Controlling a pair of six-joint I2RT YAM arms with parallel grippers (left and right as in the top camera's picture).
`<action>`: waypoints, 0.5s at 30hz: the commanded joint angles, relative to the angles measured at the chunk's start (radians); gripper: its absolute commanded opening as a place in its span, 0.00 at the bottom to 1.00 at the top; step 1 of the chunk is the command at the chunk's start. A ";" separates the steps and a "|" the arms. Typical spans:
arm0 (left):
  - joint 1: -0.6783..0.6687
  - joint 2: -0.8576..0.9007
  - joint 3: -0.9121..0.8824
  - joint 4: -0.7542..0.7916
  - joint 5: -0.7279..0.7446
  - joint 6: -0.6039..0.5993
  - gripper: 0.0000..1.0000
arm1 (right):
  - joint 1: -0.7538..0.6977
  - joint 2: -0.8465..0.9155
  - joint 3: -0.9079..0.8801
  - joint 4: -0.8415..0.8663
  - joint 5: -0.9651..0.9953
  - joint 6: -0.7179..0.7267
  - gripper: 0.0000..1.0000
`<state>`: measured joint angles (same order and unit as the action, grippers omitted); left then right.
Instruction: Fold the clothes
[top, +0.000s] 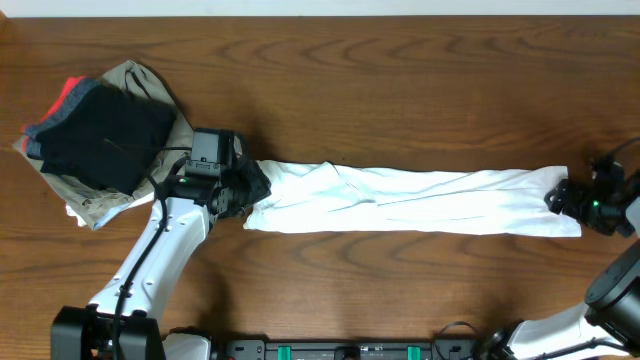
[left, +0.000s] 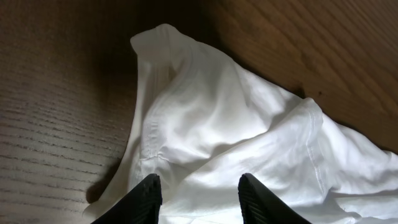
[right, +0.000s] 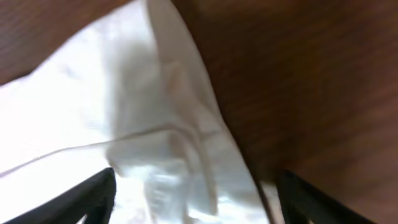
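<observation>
White clothes (top: 400, 198) stretched long — across wooden table (top: 400, 80).

Only the right arm reaches low, left tool (left: 199, 200) with jaws partly parted, right tool (right: 196, 200) spread wide.

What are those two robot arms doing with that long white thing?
They are folding a white garment. It lies as a long narrow strip across the wooden table. The left gripper sits over its left end, and the right gripper is at its right end, open, with its fingers either side of the cloth's edge. A pile of folded clothes waits at the table's far left.
</observation>
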<state>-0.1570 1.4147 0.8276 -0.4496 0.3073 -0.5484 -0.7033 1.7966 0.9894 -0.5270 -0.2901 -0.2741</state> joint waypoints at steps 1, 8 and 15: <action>0.006 -0.003 -0.004 -0.006 -0.013 0.013 0.43 | 0.026 0.035 -0.006 -0.007 -0.049 0.004 0.74; 0.006 -0.003 -0.004 -0.006 -0.013 0.013 0.43 | 0.037 0.035 -0.006 0.004 -0.050 0.004 0.37; 0.006 -0.003 -0.004 -0.006 -0.012 0.013 0.43 | 0.037 0.034 -0.006 0.022 -0.022 0.021 0.18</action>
<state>-0.1570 1.4147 0.8276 -0.4496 0.3077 -0.5484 -0.6765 1.8137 0.9882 -0.5091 -0.3199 -0.2668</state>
